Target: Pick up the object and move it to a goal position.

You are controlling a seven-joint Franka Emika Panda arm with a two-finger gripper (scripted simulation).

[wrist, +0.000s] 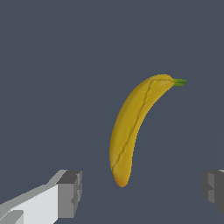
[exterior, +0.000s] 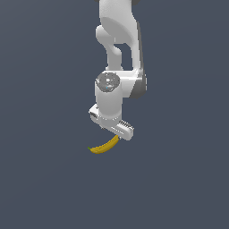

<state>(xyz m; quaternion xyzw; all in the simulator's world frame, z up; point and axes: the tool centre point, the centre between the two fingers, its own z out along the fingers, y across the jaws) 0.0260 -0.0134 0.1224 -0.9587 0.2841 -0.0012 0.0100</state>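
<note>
- The two grey, blocky fingertips [wrist: 70, 192] of the white two-finger claw [wrist: 142, 192] sit closest to the wrist camera. They stand wide apart with a broad gap of bare floor between them, and nothing is held.
- The small curved yellow banana [wrist: 131, 131] with a green stem tip and a brownish, more orange end lies just ahead of the spread fingers. Its brownish end reaches toward the gap, nearer one fingertip than the other, and touches neither.
- The stem tip points away from the claw, the fruit's curve bowing to one side.
- In the exterior view the white claw [exterior: 117, 129] hangs from the white jointed arm [exterior: 117, 49] with the banana [exterior: 104, 146] directly beneath it. One end is hidden behind the claw body, the stem end poking out toward the exterior view's left.
- The dark blue-grey plain floor [exterior: 40, 179] carries the banana.
</note>
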